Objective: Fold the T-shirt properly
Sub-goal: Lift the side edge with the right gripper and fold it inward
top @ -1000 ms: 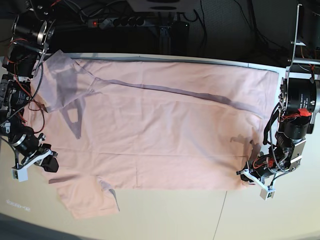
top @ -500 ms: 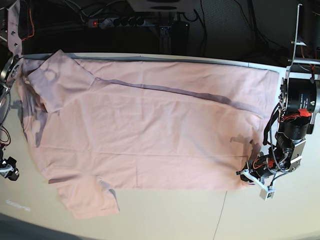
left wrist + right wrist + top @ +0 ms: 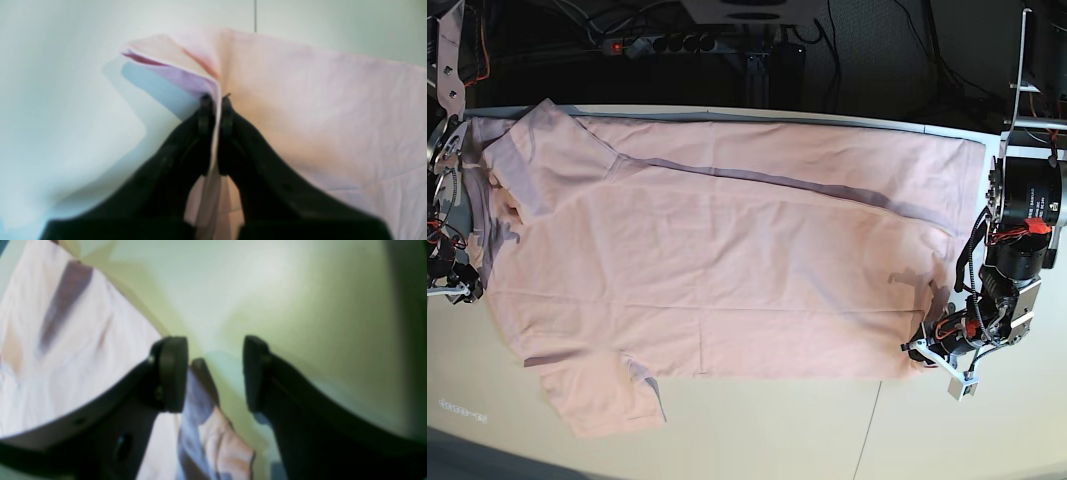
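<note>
We count one large pale pink short-sleeved cotton T-shirt (image 3: pixel 727 260) and two arms. The shirt lies spread plain side up across the pale table (image 3: pixel 827 430), creased diagonally, one sleeve folded over at its far corner. The left gripper (image 3: pixel 216 100) pinches its hem corner; the right gripper (image 3: pixel 215 373) stands spread, holding nothing.
</note>
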